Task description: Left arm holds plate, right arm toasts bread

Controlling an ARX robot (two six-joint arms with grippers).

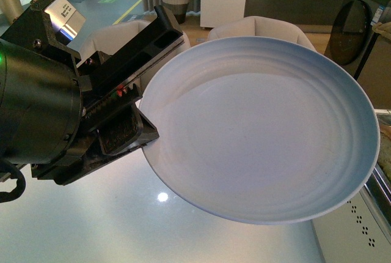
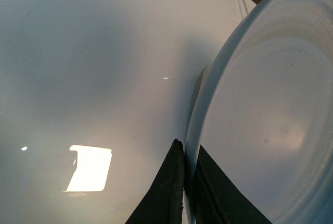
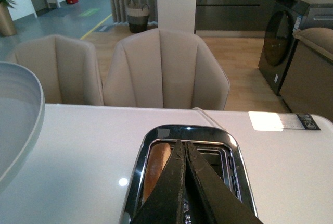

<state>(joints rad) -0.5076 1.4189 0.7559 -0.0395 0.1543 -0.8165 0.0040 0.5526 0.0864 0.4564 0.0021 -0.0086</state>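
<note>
The pale blue-grey plate fills the front view, held tilted above the white table, and it carries nothing. My bulky black left arm holds it: the left gripper is shut on the plate's rim. In the left wrist view the two black jaws of the left gripper pinch the rim of the plate. My right gripper is shut and empty, right above a chrome toaster. The bread stands in one toaster slot, its brown crust showing. The plate's edge also shows there.
Two beige chairs stand behind the white table. A washing machine and a dark cabinet stand at the far right. A perforated white edge lies under the plate's right side.
</note>
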